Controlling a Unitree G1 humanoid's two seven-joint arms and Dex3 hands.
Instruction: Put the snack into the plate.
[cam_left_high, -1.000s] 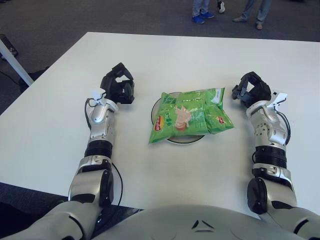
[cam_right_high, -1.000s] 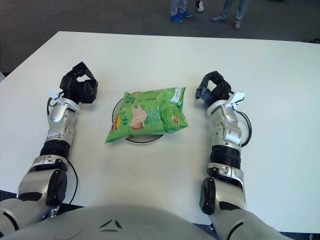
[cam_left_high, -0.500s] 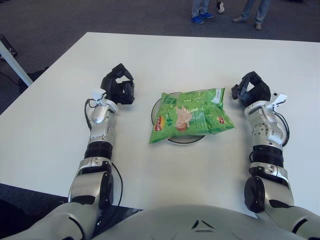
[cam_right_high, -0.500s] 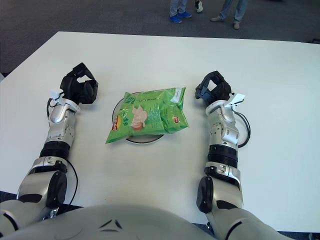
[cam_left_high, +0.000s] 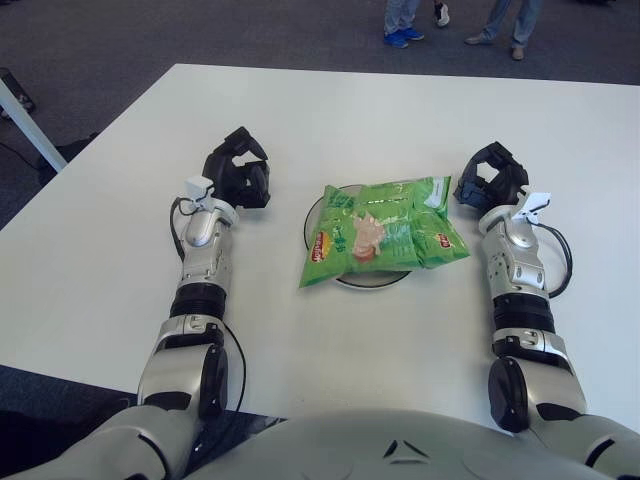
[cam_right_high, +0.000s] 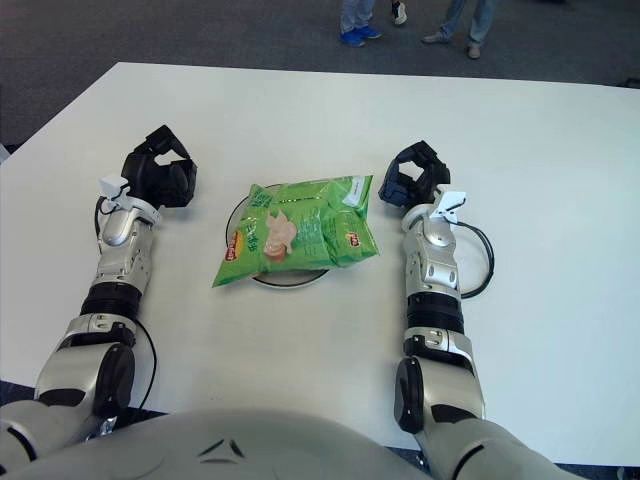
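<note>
The snack (cam_left_high: 382, 229), a green crisp bag, lies flat across the plate (cam_left_high: 318, 208) at the middle of the white counter (cam_left_high: 330, 110), hanging over the rim on every side except a sliver at the left and the near edge. I can make out a small red and yellow round logo at the bag's lower left corner and a small red patch toward its lower right, with a pale picture in the centre of the pack; none of the lettering is readable to me.

My left hand (cam_left_high: 238, 180) shows just to the left of the plate, apart from the bag, its dark fingers curled inward and holding nothing. My right hand (cam_left_high: 490, 179) shows just beside the bag's upper right corner, fingers likewise curled in with nothing between them; I cannot tell whether it touches the bag.

Against the view a second ago, the right hand has moved inward toward the bag: it sat only slightly farther to the right then, and now its forearm stands nearly straight up from the near edge with the hand close by the pack. The black cable (cam_right_high: 478, 262) at that wrist now loops out on the counter to the right of the forearm. The left hand, the bag and the plate sit as they did.

At the far edge, beyond the counter, the legs and shoes of people (cam_left_high: 404, 20) stand on the grey floor (cam_left_high: 150, 35).
</note>
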